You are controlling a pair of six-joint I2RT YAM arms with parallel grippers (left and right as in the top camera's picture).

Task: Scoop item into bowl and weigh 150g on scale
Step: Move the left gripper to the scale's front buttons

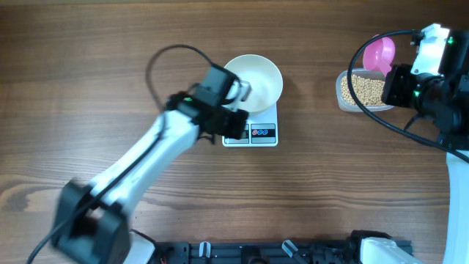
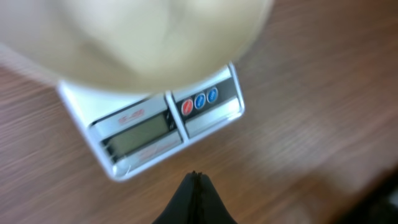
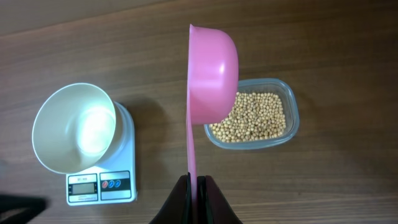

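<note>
Beans: small, round and tan-yellow, lying in a clear rectangular tub, ahead of the right pincer and off to its right in the wrist view. Right pincer: fingers clamped together on the thin handle of a pink scoop. The scoop is held on edge and runs straight out from the fingertips. Its cup bulges toward the tub and overlaps the tub's far-left corner in that view; the cup's contents cannot be seen. Bowl: white, seated on the scale, ahead and to the left of the right pincer, well apart from the tub. Left pincer: fingers pressed together, gripping nothing. The scale's display and buttons are just ahead of its tips, and the bowl, blurred, is beyond them. All rests on a wooden table.
</note>
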